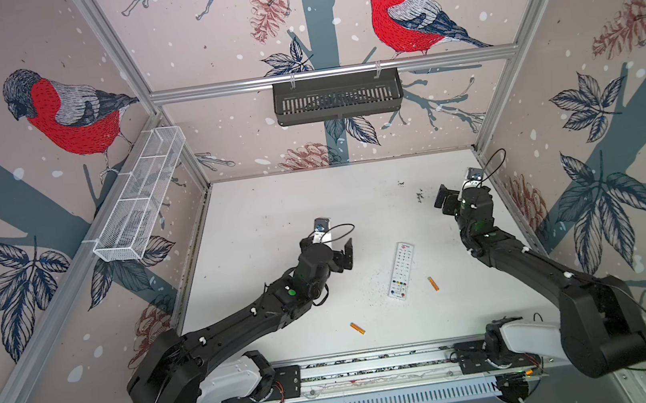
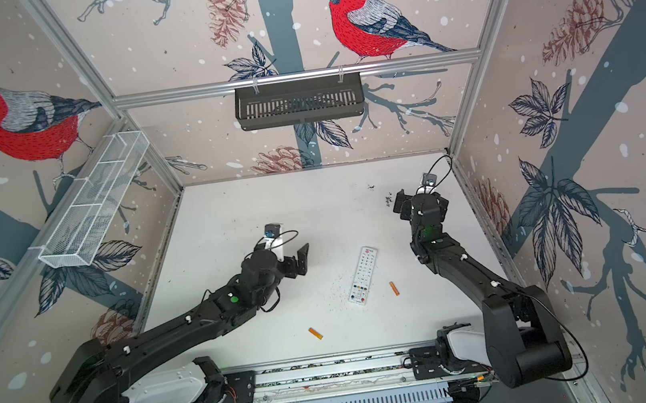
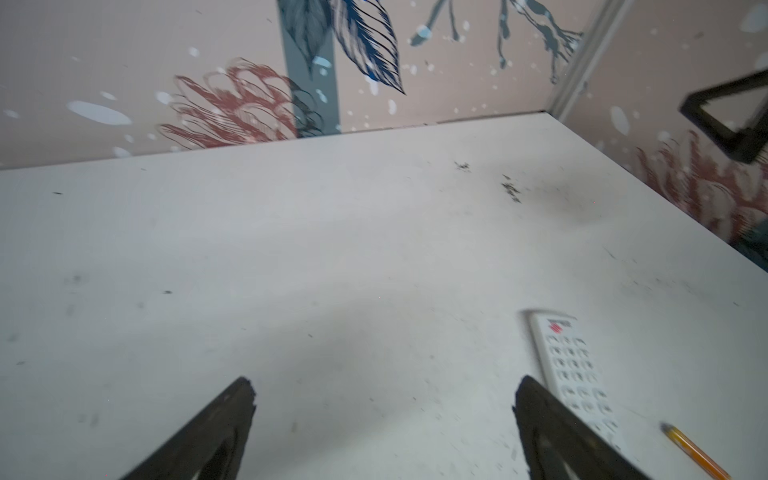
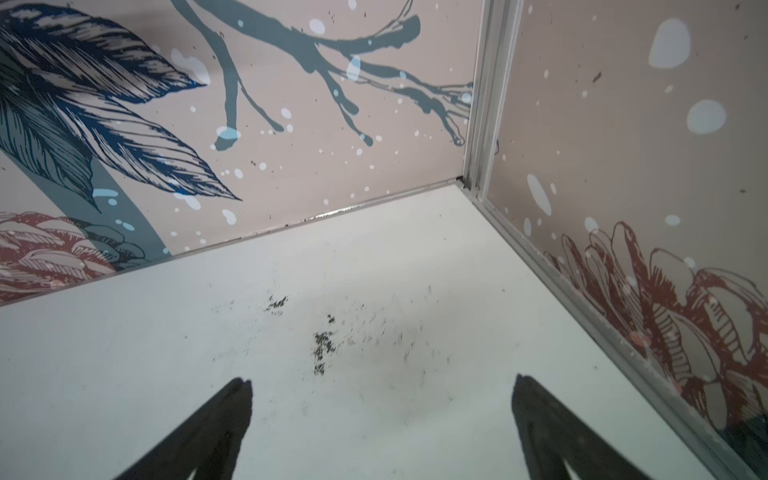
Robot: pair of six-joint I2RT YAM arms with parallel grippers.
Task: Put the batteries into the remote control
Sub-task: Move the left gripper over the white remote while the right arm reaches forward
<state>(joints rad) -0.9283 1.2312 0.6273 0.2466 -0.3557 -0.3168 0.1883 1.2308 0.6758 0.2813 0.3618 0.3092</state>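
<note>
The white remote control (image 1: 401, 270) (image 2: 362, 275) lies buttons up on the white table, right of centre in both top views. One orange battery (image 1: 433, 283) (image 2: 394, 288) lies just to its right. Another battery (image 1: 357, 328) (image 2: 315, 333) lies nearer the front edge, to the remote's left. My left gripper (image 1: 345, 255) (image 2: 303, 260) hovers open, left of the remote, holding nothing. In the left wrist view the remote (image 3: 569, 365) and a battery (image 3: 694, 451) lie beside the open left gripper (image 3: 384, 386). My right gripper (image 1: 444, 200) (image 4: 382, 384) is open and empty near the back right corner.
A black slotted basket (image 1: 337, 96) hangs on the back rail and a white wire basket (image 1: 140, 195) on the left rail. Dark specks (image 1: 420, 197) dot the table near the right gripper. Patterned walls enclose three sides.
</note>
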